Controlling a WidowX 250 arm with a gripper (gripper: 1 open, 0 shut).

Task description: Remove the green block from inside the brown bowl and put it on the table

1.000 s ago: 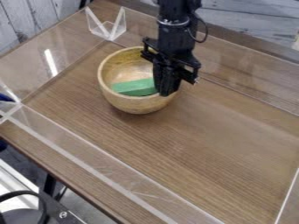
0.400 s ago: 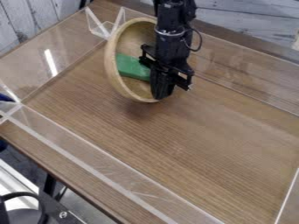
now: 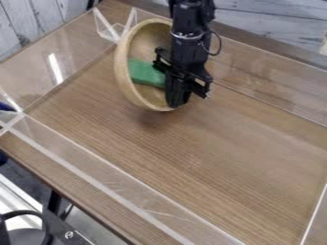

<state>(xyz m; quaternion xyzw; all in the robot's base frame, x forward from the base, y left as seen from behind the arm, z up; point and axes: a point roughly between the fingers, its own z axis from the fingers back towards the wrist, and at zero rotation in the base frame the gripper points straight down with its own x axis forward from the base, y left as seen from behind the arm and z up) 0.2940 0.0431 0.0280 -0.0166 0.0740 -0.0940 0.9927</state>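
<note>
Brown bowl [image 3: 124, 72] tipped steeply on its side near the far part of the worktop [image 3: 166, 163], opening turned toward the picture's right, rim roughly upright. Green block [image 3: 148, 74] still inside it, lying along the inner wall, seen past the near rim; its right end runs in behind the arm. Pincer [image 3: 175, 100] at the bowl's right side, pointing down, closed, fingers at the bowl wall; looks shut on the bowl wall, not on the block. Exact contact hard to tell, dark parts overlap there. Black arm [image 3: 192, 21] comes down from the top of the view, cable [image 3: 219, 36] looping off its right side. Worktop is brown wood grain, bare in front of the bowl and to the right. Clear acrylic walls [image 3: 109, 177] along the left and near edges. Small clear pointed piece [image 3: 107, 26] beyond the bowl, upper left, partly hidden by the rim. Pale wood planks [image 3: 274, 17] behind the worktop. Black cables [image 3: 26, 220] at lower left, off the worktop. Block not on the worktop, bowl still around it.
</note>
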